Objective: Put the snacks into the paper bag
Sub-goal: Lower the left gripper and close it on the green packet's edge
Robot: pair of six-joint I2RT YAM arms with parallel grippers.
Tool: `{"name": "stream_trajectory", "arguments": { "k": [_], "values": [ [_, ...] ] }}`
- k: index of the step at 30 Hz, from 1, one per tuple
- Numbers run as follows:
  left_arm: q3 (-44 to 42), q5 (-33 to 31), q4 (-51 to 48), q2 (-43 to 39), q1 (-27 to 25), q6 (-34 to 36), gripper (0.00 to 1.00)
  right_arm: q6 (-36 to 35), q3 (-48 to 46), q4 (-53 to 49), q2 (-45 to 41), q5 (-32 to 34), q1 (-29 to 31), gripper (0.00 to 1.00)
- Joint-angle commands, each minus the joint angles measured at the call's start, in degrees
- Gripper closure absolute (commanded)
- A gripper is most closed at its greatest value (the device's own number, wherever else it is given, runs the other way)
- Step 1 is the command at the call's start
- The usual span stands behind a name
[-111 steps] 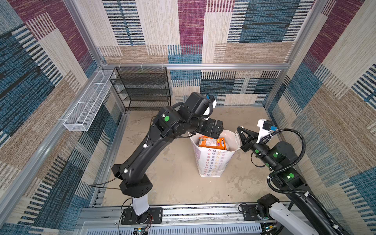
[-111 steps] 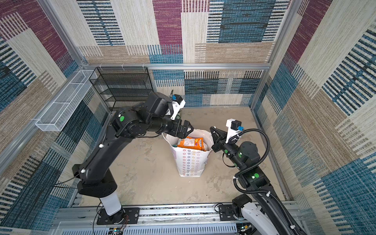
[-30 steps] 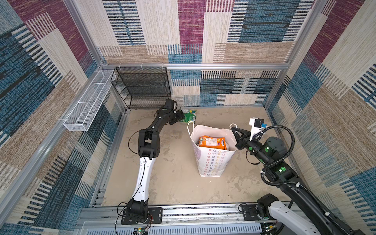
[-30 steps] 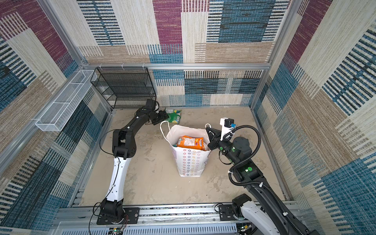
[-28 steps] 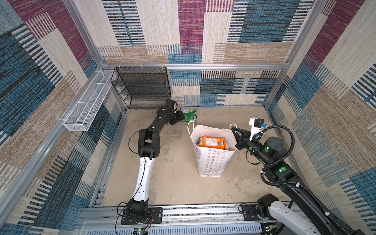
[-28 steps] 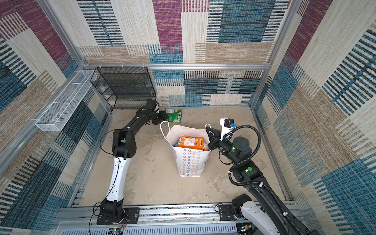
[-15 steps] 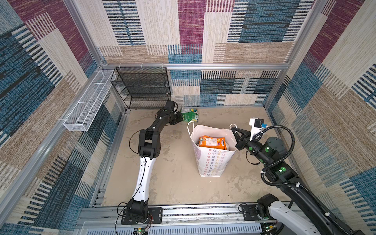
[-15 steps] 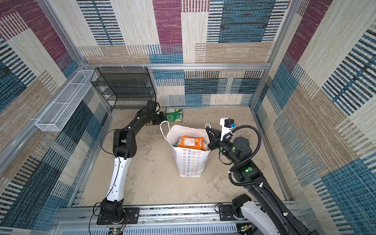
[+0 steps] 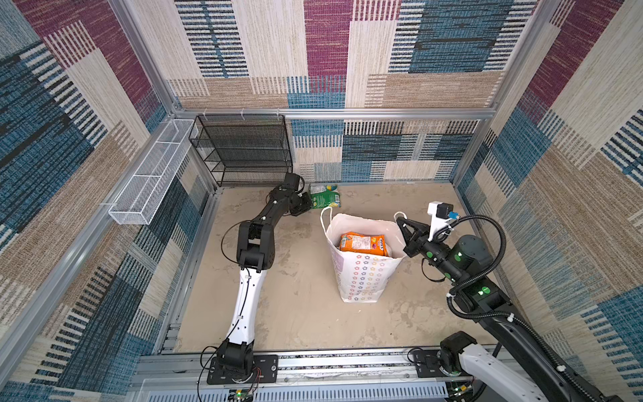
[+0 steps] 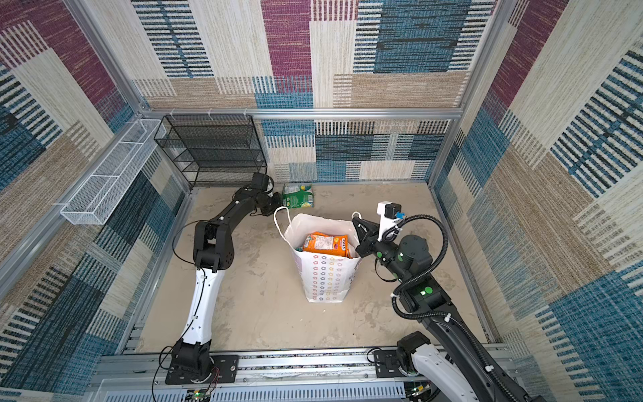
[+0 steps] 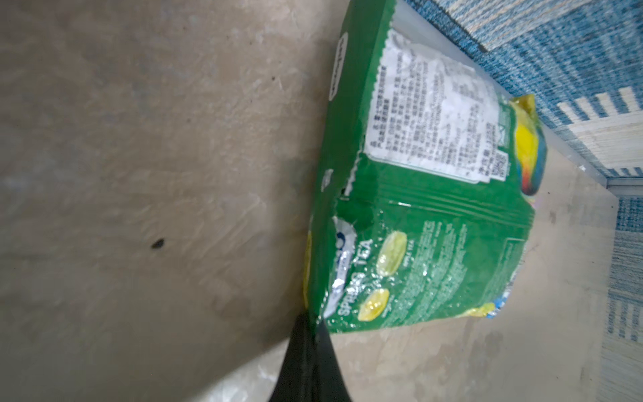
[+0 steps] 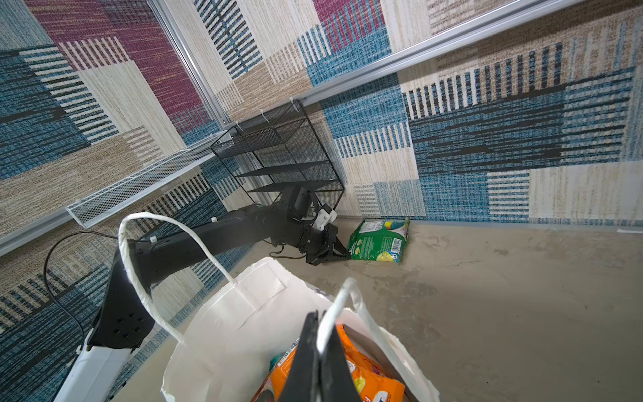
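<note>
A green snack packet (image 9: 325,197) (image 10: 297,196) lies on the floor by the back wall. My left gripper (image 9: 306,205) (image 11: 315,327) is shut on its near edge; in the left wrist view the packet (image 11: 435,226) has its white label uppermost. The white paper bag (image 9: 362,278) (image 10: 325,275) with its flower prints stands mid-floor. An orange snack packet (image 9: 362,242) (image 12: 375,379) lies on top inside it. At the bag's right rim my right gripper (image 9: 400,221) (image 12: 318,334) is shut on one white loop handle. The bag's other handle (image 12: 146,264) stands free.
A black mesh shelf (image 9: 243,149) stands in the back left corner, just behind the left arm. A white wire basket (image 9: 149,174) hangs on the left wall. The back wall is right behind the green packet.
The left arm left the bag's mouth and reached to the back wall. Over the last second its jaws closed on the green packet's edge. The right arm kept hold of the handle.
</note>
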Motion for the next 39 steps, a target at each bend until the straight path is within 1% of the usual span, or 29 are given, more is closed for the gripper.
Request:
{"name": "stream_trajectory", "arguments": {
  "k": [1,5,10,14,16,20,23,24,25,26,28,29,30,31,34,39],
  "values": [
    [-6.8,0.2,2.1,-5.4,0.2,-3.7,1.00,0.4,0.2,1.4,-0.3,0.2,0.1,1.00],
    [-21.4,0.5,10.2,-15.3,0.1,-7.1,1.00,0.3,0.1,1.4,-0.6,0.3,0.1,1.00],
    [-41.2,-1.1,19.5,-28.2,0.0,-11.2,1.00,0.3,0.2,1.3,-0.7,0.3,0.1,1.00],
    [-56.4,-2.7,25.5,-38.9,-0.3,-13.1,1.00,0.3,0.2,1.3,-0.7,0.5,0.1,1.00],
    [-62.6,-3.9,26.3,-43.6,-0.6,-13.6,1.00,0.4,0.1,1.3,-0.7,0.3,0.1,1.00],
    [-76.7,-8.2,29.2,-55.7,-0.8,-15.1,1.00,0.4,0.1,1.3,-0.8,0.6,0.1,1.00],
    [-83.3,-11.2,26.4,-64.6,-1.1,-15.2,0.99,0.4,0.1,1.3,-0.8,0.6,0.0,1.00],
    [-85.1,-11.9,25.7,-67.0,-1.1,-15.2,0.96,0.3,0.1,1.3,-0.9,0.6,0.1,1.00],
    [-86.8,-12.4,25.0,-69.5,-1.3,-15.1,0.85,0.3,0.1,1.3,-0.9,0.6,0.1,1.00],
    [-87.8,-13.3,23.1,-71.9,-1.3,-14.6,0.69,0.3,0.1,1.3,-0.9,0.6,0.1,1.00],
    [-88.0,-16.0,18.2,-75.2,-1.2,-13.3,0.44,0.3,0.1,1.3,-1.0,0.5,0.1,1.00],
    [-87.7,-17.4,16.4,-76.4,-1.3,-12.7,0.34,0.4,0.1,1.3,-1.0,0.6,0.1,1.00],
    [-87.5,-18.6,14.7,-77.5,-1.3,-11.8,0.25,0.4,0.1,1.3,-1.0,0.6,0.1,1.00],
    [-87.0,-19.7,13.1,-78.1,-1.3,-11.2,0.20,0.5,0.2,1.3,-0.9,0.4,0.1,1.00],
    [-84.4,-20.2,10.4,-76.9,-1.3,-8.9,0.13,0.4,0.1,1.3,-0.9,0.5,0.1,1.00],
    [-77.2,-16.6,6.1,-68.7,-1.3,-6.8,0.12,0.4,0.1,1.2,-1.0,0.8,0.1,1.00]
  ]
}}
